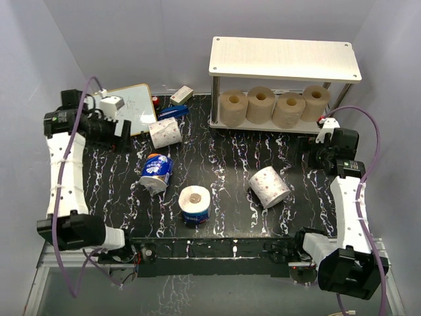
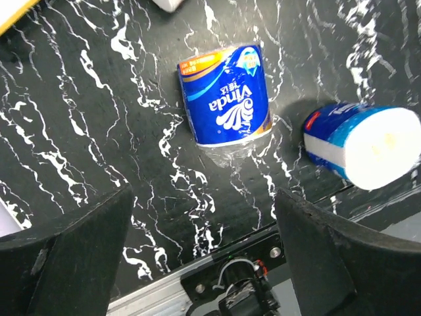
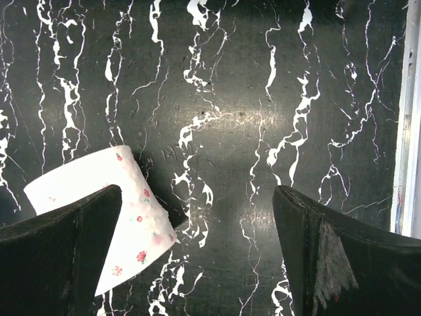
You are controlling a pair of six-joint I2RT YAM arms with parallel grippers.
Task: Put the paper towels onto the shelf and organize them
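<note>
2 arms (image 1: 66,178): white links, black joints | purple cables (image 1: 377,141) | black jaws

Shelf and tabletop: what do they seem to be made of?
The shelf has pale matte boards with faint grain, likely wood or laminate, on shiny silver legs, probably metal. The tabletop is black with white veins and a soft glare: marble-look, possibly a printed surface.
</note>
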